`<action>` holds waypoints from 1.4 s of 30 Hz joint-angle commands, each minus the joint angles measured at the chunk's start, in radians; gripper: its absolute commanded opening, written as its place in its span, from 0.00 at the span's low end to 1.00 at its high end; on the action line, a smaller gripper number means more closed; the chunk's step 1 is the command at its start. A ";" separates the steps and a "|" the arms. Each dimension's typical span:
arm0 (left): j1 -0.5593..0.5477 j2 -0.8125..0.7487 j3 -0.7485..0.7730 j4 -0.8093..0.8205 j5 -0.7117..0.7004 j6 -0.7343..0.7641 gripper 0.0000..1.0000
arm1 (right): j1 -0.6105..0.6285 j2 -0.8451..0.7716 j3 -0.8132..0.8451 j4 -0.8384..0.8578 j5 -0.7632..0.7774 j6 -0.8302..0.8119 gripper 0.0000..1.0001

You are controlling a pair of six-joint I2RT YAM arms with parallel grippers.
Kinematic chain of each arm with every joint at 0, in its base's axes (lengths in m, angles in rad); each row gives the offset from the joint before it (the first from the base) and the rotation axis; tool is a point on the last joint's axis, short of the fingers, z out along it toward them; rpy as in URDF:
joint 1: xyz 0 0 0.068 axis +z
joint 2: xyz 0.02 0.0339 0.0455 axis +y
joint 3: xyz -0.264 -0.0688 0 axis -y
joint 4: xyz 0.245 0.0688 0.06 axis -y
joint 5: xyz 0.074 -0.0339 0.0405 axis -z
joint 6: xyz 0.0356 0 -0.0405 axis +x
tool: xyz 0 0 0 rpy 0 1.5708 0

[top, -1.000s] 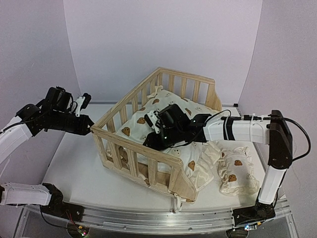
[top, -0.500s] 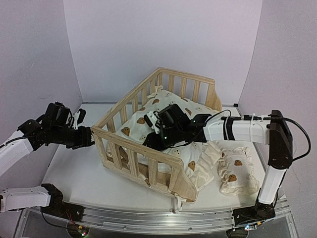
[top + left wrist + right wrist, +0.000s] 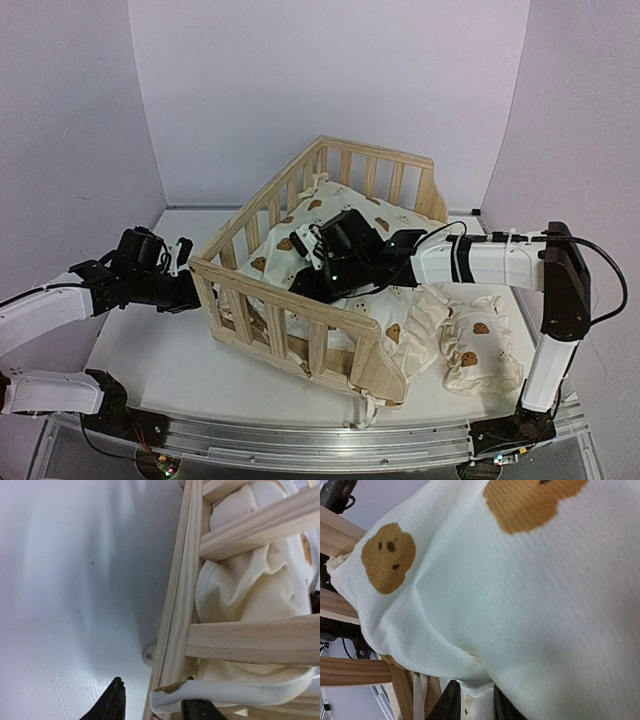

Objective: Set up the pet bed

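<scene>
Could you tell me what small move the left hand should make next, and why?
Probably close the left hand on the loose white cloth strap by the bed's corner. Its jaws stand open around the strap's end, well above the bottom rail. The right hand is pinching the cushion inside the bed, so holding the strap steady would likely help.

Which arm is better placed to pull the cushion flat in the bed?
Likely right: the right pincer pinches the cushion inside the pet bed; the left pincer sits outside the corner rail, slats in the way.
</scene>
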 commanded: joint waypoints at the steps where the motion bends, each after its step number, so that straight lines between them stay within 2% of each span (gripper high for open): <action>1: -0.008 0.028 -0.014 0.143 -0.110 0.020 0.30 | 0.027 -0.047 0.052 0.032 -0.008 -0.023 0.28; 3: -0.008 0.013 -0.002 0.113 -0.219 0.037 0.23 | 0.049 -0.066 0.071 0.030 -0.015 -0.042 0.33; 5: -0.008 -0.007 -0.001 0.106 -0.245 0.049 0.22 | 0.072 -0.080 0.092 0.028 -0.039 -0.069 0.39; 8: -0.008 -0.003 0.003 0.133 -0.148 0.066 0.21 | 0.078 -0.079 0.129 0.018 -0.171 -0.083 0.42; 12: -0.008 0.039 0.003 0.154 -0.025 0.074 0.22 | 0.087 -0.018 0.182 -0.012 -0.304 -0.122 0.38; 15: -0.008 0.051 -0.006 0.178 0.033 0.074 0.28 | 0.099 0.035 0.215 -0.024 -0.332 -0.135 0.34; 19: -0.007 0.080 -0.022 0.224 0.068 0.064 0.38 | 0.108 0.069 0.219 -0.027 -0.239 -0.102 0.29; 21: -0.007 0.111 -0.023 0.228 0.057 0.064 0.29 | 0.108 0.065 0.203 -0.028 -0.188 -0.082 0.29; 23: -0.007 0.139 -0.010 0.195 -0.021 0.069 0.19 | 0.108 0.053 0.186 -0.036 -0.137 -0.067 0.30; 27: -0.008 0.129 0.084 0.014 -0.396 0.113 0.04 | 0.107 0.031 0.166 -0.054 -0.084 -0.059 0.32; 32: -0.008 0.012 0.179 -0.111 -0.665 0.136 0.04 | 0.107 0.005 0.147 -0.062 -0.015 -0.063 0.33; 36: -0.010 -0.077 0.243 -0.175 -0.817 0.151 0.13 | 0.106 0.000 0.146 -0.067 0.005 -0.070 0.33; 40: -0.009 -0.105 0.309 -0.236 -0.881 0.189 0.25 | 0.106 -0.002 0.148 -0.069 0.016 -0.070 0.34; 42: -0.008 -0.091 0.341 -0.290 -0.856 0.182 0.42 | 0.106 -0.003 0.154 -0.070 0.009 -0.070 0.34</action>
